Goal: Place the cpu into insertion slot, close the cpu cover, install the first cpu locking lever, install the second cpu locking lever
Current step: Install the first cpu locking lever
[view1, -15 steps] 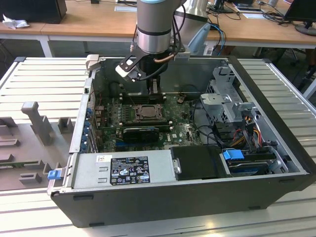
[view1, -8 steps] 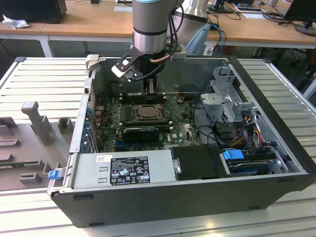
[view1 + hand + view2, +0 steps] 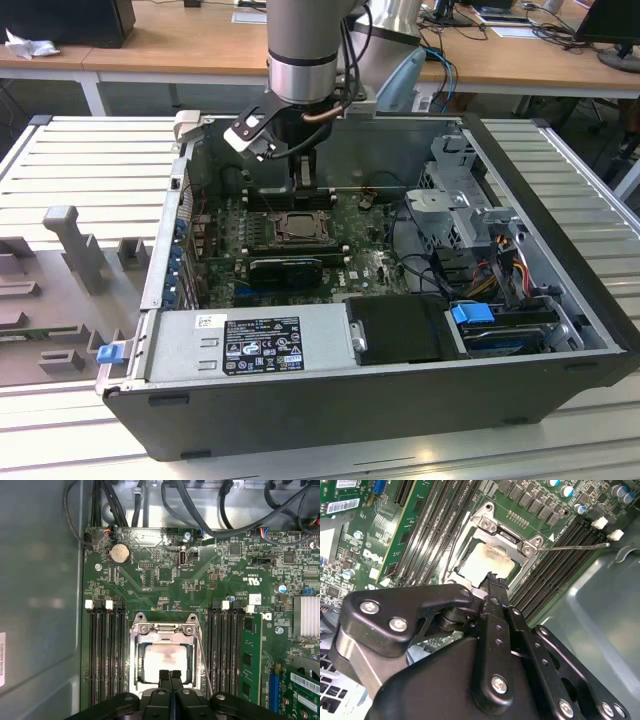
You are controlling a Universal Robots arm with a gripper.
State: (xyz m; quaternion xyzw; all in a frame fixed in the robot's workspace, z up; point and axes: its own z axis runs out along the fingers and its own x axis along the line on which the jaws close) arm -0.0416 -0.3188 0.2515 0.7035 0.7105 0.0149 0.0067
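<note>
Black two-fingered gripper (image 3: 170, 676) pressed together, empty, above one edge of silvery windowed metal cpu cover (image 3: 162, 629). Thin steel wire lever (image 3: 204, 662) just beside, long axis along cover's side.

Your gripper (image 3: 492, 580), fingers pressed together, hangs at the edge of the cpu cover (image 3: 512, 532). The cpu (image 3: 481, 560) shows pale through its window; one locking lever (image 3: 575, 546) juts across the memory slots (image 3: 551, 566).

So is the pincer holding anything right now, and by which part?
Nothing: the black pincer is shut empty over the silvery square cpu cover.
</note>
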